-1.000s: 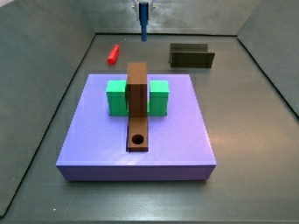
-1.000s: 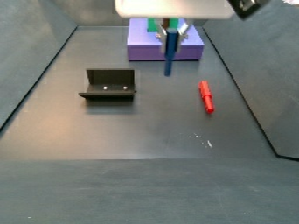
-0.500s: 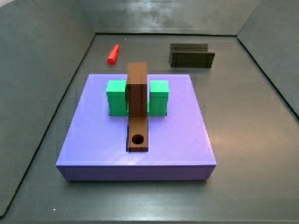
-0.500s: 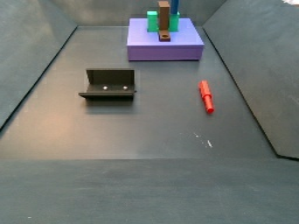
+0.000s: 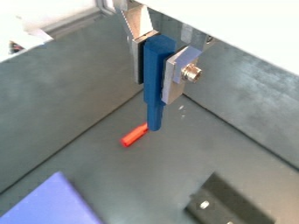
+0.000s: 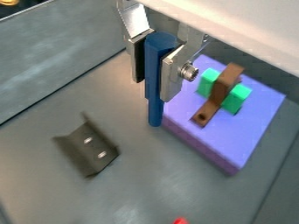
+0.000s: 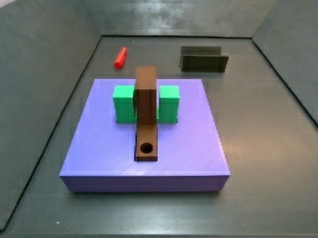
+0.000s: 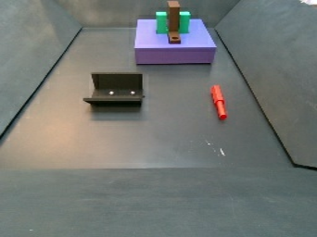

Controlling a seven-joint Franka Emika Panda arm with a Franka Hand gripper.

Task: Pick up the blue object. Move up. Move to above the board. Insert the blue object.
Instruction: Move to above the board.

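Observation:
My gripper (image 5: 156, 66) is shut on the blue object (image 5: 155, 96), a thin straight rod that hangs down below the fingers; both also show in a wrist view (image 6: 156, 63), where the rod (image 6: 155, 101) hangs high over the floor beside the purple slab. The gripper and rod are out of view in both side views. The board (image 7: 147, 112), a narrow brown stepped bracket with a tall raised part and a round hole (image 7: 148, 148) in its low foot, lies on the green block and slab; it also shows in a side view (image 8: 175, 20) and a wrist view (image 6: 219, 92).
A wide purple slab (image 7: 112, 139) carries a green block (image 7: 125, 102). A short red stick (image 7: 121, 57) lies on the floor, also in a side view (image 8: 218, 100) and a wrist view (image 5: 135, 136). The dark fixture (image 8: 115, 90) stands on the floor, also in a side view (image 7: 204, 59).
One second ago the gripper with the blue rod showed at the top of both side views; it has risen out of them. Nothing else has moved.

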